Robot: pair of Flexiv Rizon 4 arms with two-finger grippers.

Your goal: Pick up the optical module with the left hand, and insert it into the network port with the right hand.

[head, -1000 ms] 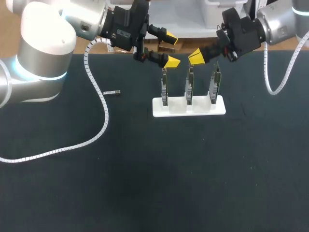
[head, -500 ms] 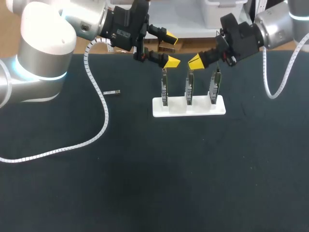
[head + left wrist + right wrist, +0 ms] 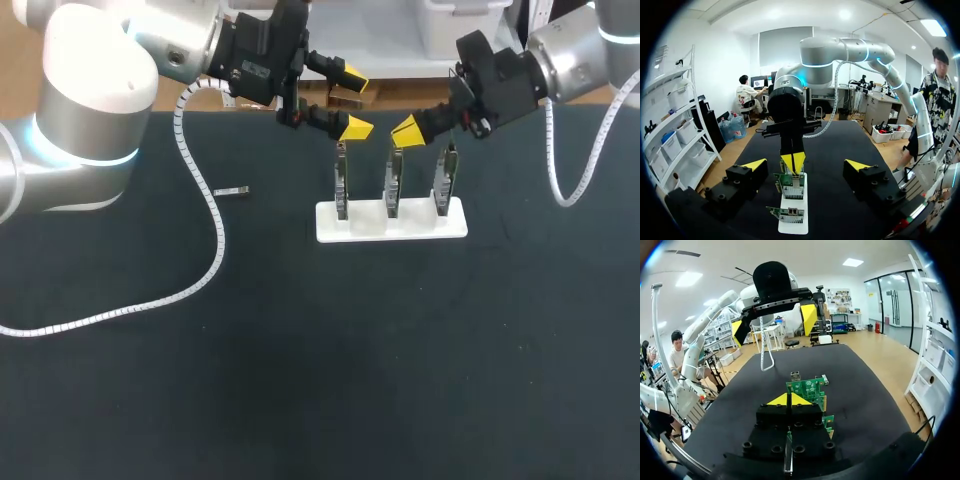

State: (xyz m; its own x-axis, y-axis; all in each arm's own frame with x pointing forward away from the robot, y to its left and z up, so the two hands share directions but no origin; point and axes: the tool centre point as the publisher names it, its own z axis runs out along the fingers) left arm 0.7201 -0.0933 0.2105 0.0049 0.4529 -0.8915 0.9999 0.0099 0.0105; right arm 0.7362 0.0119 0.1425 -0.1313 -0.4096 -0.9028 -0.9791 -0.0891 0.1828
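The optical module (image 3: pixel 232 191), a small silver bar, lies on the black table left of the white stand (image 3: pixel 392 222). Three green network cards stand upright in the stand; the middle card (image 3: pixel 393 180) is just under my right gripper (image 3: pixel 407 130), which is shut with nothing seen in it. My left gripper (image 3: pixel 352 102) hangs open above the left card (image 3: pixel 341 180), far from the module. In the left wrist view the open left gripper (image 3: pixel 805 165) faces the shut right gripper (image 3: pixel 792 161) over the cards (image 3: pixel 790 186). In the right wrist view the right gripper (image 3: pixel 788 399) sits over a card (image 3: pixel 807 387).
A white coiled cable (image 3: pixel 213 250) from my left arm trails across the table's left side. Another coiled cable (image 3: pixel 570 185) hangs from my right arm at the far right. The black table (image 3: pixel 320 380) stretches toward the front.
My right gripper's tip has dipped a little toward the middle card. The left arm and the module have not moved.
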